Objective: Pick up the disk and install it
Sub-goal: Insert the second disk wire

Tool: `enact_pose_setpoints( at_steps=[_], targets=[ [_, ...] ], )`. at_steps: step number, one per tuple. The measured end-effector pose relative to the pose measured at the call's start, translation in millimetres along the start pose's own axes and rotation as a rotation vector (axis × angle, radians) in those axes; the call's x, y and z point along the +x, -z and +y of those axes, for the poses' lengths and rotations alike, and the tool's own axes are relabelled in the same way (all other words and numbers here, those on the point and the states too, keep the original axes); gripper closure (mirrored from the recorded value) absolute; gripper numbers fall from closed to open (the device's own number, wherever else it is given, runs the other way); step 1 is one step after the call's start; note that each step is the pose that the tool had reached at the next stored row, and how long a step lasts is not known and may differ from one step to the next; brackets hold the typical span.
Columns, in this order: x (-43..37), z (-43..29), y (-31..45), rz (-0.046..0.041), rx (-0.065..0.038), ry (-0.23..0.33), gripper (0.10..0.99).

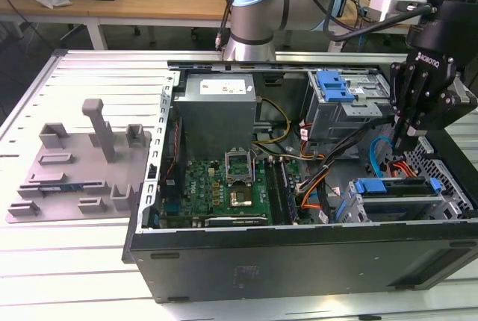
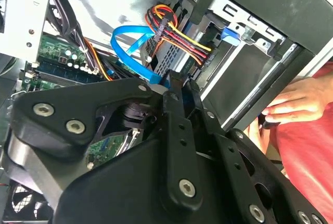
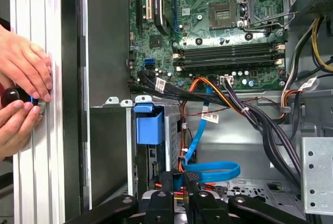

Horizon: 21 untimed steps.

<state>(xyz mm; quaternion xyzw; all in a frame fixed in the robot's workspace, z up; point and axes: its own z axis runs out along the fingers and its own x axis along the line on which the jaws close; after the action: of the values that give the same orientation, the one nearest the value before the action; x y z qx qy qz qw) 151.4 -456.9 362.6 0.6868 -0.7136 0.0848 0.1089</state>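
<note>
We see the gripper [image 1: 404,142] hanging over the open computer case [image 1: 299,254], its fingers [image 3: 190,181] partly closed, right by a looped blue cable [image 3: 208,169]. The disk [image 1: 396,187] with its blue frame sits in the drive cage at the case's corner on the exterior view's right, just below the gripper. In the first wrist view, a person's hands [image 3: 21,94] rest on the tabletop [image 3: 36,172] beside the case.

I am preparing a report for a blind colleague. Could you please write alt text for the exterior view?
A black gripper on a robot arm hangs over the exterior view's right end of an open computer case, above a blue-framed disk seated in its bay. A green motherboard lies mid-case; a grey fixture plate sits left.
</note>
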Motion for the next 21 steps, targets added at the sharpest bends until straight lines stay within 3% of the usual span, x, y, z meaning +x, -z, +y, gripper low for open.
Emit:
enact_pose_setpoints(
  at_steps=[3, 4, 10, 12, 14, 17, 20, 21],
  targets=[
    [1.0, -0.1, -1.2, 0.0, 0.0, 0.0, 0.878],
    [1.2, -0.1, -1.3, 0.0001, 0.0, 0.0, 0.925],
    [4.9, -0.2, -2.6, -0.0001, 0.0, 0.0, 0.925],
    [8.4, -0.4, -3.5, -0.0041, 0.0, 0.0, 0.925],
    [11.9, -0.6, -4.6, -0.0164, -0.001, 0.0, 0.925],
    [18.0, -1.0, -6.3, -0.0529, -0.002, 0.001, 0.925],
    [22.4, -1.3, -7.5, -0.0766, -0.003, 0.001, 0.925],
    [24.7, -1.5, -8.2, -0.0889, -0.003, 0.002, 0.925]
  ],
)
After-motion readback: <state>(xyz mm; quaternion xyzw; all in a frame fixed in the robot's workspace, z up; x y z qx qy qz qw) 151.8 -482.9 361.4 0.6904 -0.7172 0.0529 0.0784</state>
